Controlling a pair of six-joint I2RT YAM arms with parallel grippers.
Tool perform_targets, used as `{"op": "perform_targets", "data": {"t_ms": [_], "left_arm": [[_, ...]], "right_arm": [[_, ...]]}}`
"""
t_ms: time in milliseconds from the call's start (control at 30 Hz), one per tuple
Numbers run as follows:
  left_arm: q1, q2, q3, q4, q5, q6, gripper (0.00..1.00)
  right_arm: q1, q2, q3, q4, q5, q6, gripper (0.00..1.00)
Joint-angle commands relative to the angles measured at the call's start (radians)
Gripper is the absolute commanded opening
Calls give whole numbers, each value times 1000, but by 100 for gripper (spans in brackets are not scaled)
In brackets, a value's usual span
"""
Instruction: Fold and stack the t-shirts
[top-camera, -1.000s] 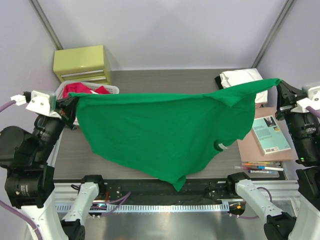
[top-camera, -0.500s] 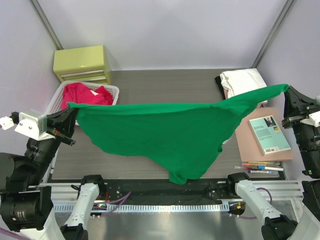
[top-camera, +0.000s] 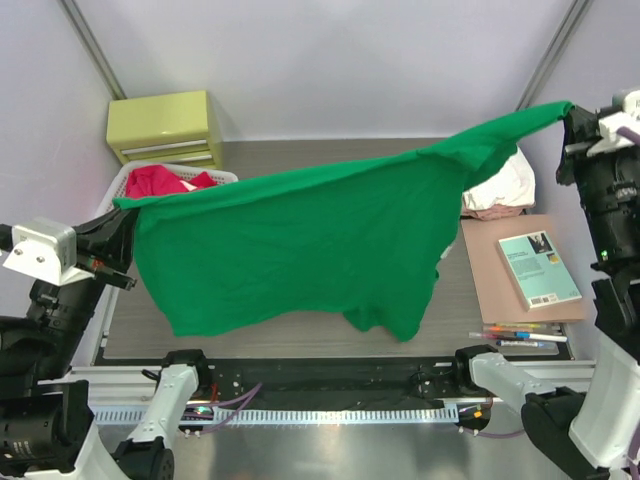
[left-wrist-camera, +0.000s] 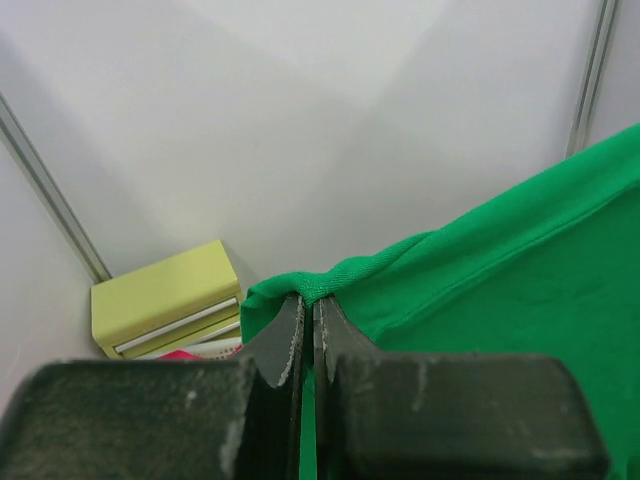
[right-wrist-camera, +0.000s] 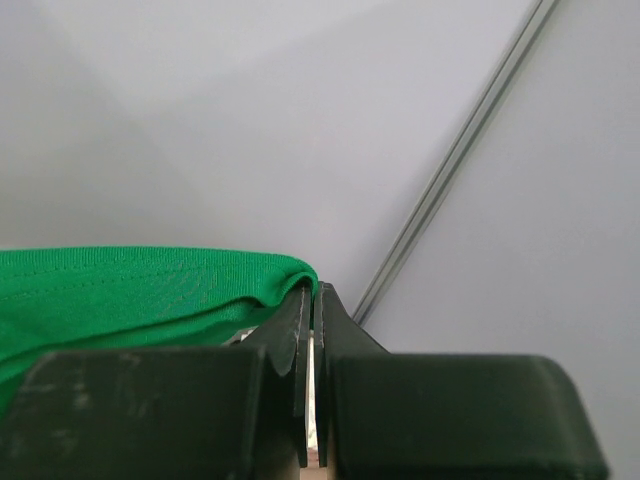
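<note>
**A robotics lab test cell**

From my end this reads as a lab enclosure. Blank pale wall panels (top-camera: 330, 70) are framed by aluminium posts (top-camera: 90, 48). The left arm (top-camera: 50, 330) and right arm (top-camera: 610, 200) are mounted on a metal rail (top-camera: 330, 412) along the grey counter (top-camera: 300, 155). The props look staged: a yellow-green drawer box (top-camera: 165, 125), a white basket (top-camera: 228, 178), and a book (top-camera: 540, 268) on a brown mat (top-camera: 490, 290) with markers (top-camera: 515, 337) beside it.

Drawers (top-camera: 165, 125), basket (top-camera: 228, 177), book (top-camera: 540, 270) and pens (top-camera: 515, 337) ring a dark table (top-camera: 300, 158).
The yellow-green drawers stand at the far left, the white slatted basket just near of them. At right, the teal book lies on a brown mat (top-camera: 490, 285), the pens lined up beside the mat's near edge. Pale walls (top-camera: 320, 70) and slanting metal posts (top-camera: 545, 55) close in the scene.
</note>
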Motion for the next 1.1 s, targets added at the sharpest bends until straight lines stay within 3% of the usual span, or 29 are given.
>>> {"op": "perform_targets", "data": {"t_ms": [0,233,533,767,833,1067], "left_arm": [[11,40,15,-23,-70,34,0],[21,124,124,-32,-104,-2,0],[76,141,161,1,42,-86,0],[107,45,12,75,149,-149,0],[107,37,-6,87,175,-173,0],[113,86,-147,122,137,-180,0]], "right_arm": [[-13,69,108,54,91,-13,1],[-56,52,160,60,155,-56,1],[-111,9,226,65,128,-4,1],[-144,-54,178,23,57,45,1],[-212,-49,238,-7,21,55,1],[-226,38,200,-67,28,67,1]]}}
